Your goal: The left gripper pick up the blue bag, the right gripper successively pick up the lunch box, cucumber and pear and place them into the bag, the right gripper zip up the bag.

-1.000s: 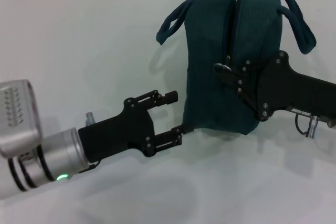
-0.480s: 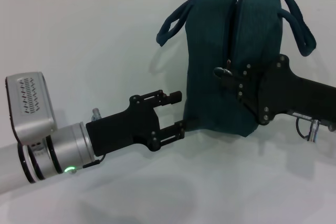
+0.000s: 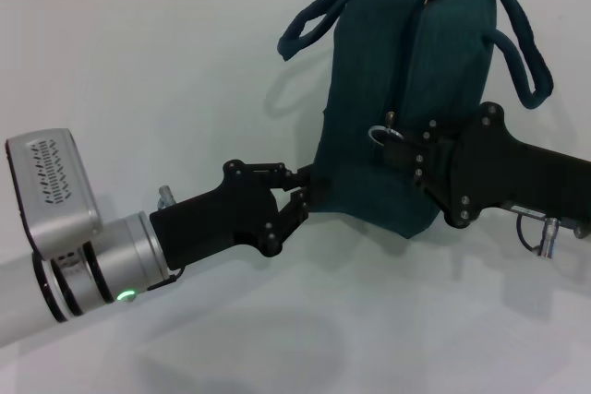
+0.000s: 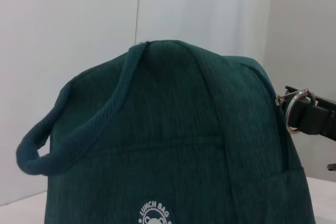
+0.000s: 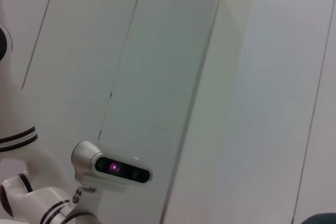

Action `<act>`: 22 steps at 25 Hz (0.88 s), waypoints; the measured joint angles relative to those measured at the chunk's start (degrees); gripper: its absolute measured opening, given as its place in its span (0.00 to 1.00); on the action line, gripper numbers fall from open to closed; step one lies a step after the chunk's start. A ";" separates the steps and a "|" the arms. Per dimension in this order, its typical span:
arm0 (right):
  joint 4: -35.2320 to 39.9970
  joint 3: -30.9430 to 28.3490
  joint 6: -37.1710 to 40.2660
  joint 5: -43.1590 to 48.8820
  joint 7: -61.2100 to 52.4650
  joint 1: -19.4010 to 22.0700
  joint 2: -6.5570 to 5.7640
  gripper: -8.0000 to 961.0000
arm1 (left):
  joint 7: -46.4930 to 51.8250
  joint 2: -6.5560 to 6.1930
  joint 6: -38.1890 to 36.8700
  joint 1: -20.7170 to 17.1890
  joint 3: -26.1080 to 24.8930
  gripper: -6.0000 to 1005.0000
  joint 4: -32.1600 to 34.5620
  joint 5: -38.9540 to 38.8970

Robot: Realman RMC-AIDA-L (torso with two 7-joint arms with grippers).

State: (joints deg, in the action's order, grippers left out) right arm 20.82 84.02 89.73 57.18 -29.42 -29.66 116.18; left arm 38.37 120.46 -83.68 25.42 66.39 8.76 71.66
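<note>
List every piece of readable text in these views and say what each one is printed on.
"LUNCH BAG" in white letters, arched along the top of a round white logo on the side of the green bag, seen in the left wrist view.
The rest of that logo is cut off at the picture's edge and cannot be read.
No other text shows in the head view or the right wrist view.

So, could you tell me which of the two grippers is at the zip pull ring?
The right gripper, on the bag's near face, is at the metal ring; the left gripper is clamped low on the bag's bottom corner instead.
</note>
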 joint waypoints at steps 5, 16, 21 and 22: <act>0.01 0.28 0.08 -0.74 -0.11 0.40 0.00 0.06 | -3.39 0.19 0.02 0.04 0.01 0.28 -0.09 -0.04; 0.03 7.67 -0.37 -9.76 0.36 0.57 0.00 0.07 | -9.37 0.30 0.12 0.11 0.13 0.09 -2.37 -4.68; 0.02 7.49 -0.41 -9.89 0.52 0.77 0.00 0.07 | -9.57 0.22 0.12 0.64 0.17 0.06 -2.54 -4.40; 0.02 7.40 -0.41 -10.08 0.53 0.94 0.00 0.07 | -9.69 0.22 0.12 0.68 0.27 0.06 -2.66 -4.33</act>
State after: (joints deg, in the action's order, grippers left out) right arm 20.84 91.41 89.32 47.10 -28.89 -28.73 116.19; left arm 28.68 120.68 -83.56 26.10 66.67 6.11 67.33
